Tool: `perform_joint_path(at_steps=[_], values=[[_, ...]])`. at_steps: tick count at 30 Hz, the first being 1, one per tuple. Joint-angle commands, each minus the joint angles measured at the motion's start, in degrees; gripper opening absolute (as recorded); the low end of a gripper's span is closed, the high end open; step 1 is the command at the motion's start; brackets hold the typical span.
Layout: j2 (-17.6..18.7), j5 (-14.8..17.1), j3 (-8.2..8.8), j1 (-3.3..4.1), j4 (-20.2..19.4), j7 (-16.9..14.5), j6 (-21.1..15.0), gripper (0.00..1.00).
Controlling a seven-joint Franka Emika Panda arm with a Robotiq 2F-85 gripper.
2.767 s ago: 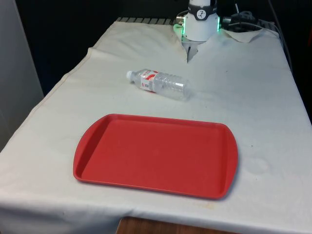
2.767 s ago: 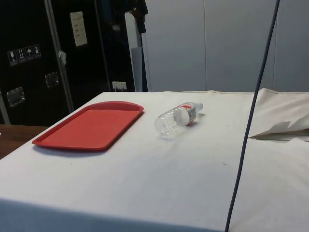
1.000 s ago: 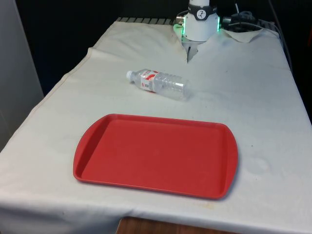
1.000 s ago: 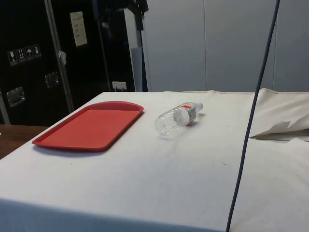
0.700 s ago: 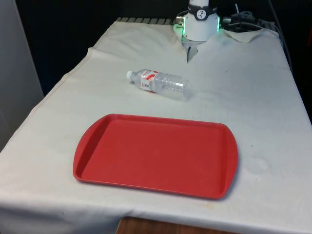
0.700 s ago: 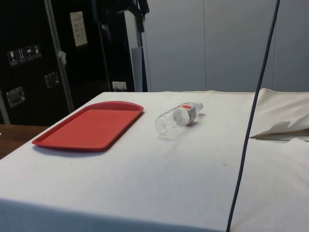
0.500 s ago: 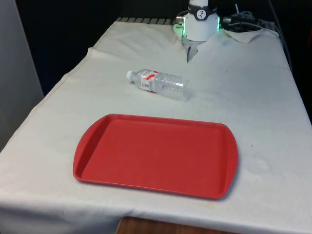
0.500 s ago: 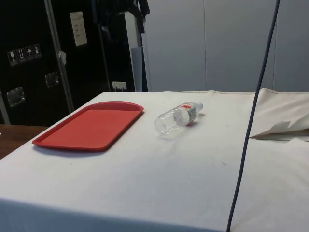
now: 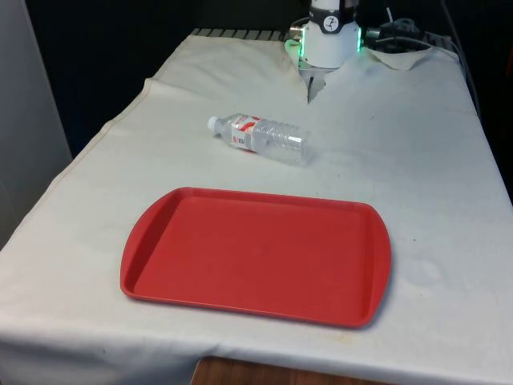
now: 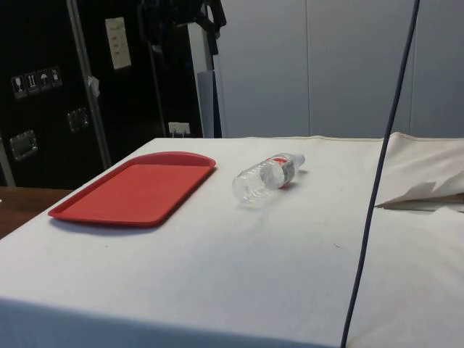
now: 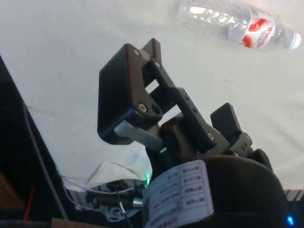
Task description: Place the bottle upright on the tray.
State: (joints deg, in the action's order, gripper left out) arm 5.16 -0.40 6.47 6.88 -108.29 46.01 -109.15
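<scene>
We read this as the start of the job: the clear plastic water bottle (image 9: 260, 138) lies on its side on the white-clothed surface (image 9: 417, 160), between the robot's base and the red tray (image 9: 256, 255), near the tray's far rim but not touching it, so nothing has yet been lifted or stood up. Its white cap points to the front view's left and its red-and-white label sits just behind the neck; lying this way it will have to be gripped across the body and turned through a quarter turn before it can stand on the tray. The tray itself lies flat and bare, its long side facing the bottle, which leaves room to set the bottle down anywhere on it. The side view shows what the front view also shows: the bottle's (image 10: 267, 176) ribbed base end, and a clear strip of cloth between it and the tray (image 10: 138, 190). The wrist view gives us the gripper (image 11: 142, 102) well above the cloth, with the bottle (image 11: 237, 21) off beyond it rather than under it, so we judge the arm is not yet lined up for a grasp. From that angle we can tell that the jaws stand apart.
</scene>
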Motion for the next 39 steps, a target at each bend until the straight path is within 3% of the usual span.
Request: perform_joint_path(at_steps=[1, 34, 35, 39], values=[[0.00, 0.29, 0.00, 0.06, -0.23, 1.03, -0.63, 1.00], [0.69, 0.23, -0.23, 0.29, 0.23, 14.09, -0.74, 1.00], [0.86, 0.06, -0.17, 0.17, 0.29, 13.29, -0.23, 1.00], [0.63, 0.23, -0.34, 0.29, 0.46, 15.99, -0.86, 1.00]])
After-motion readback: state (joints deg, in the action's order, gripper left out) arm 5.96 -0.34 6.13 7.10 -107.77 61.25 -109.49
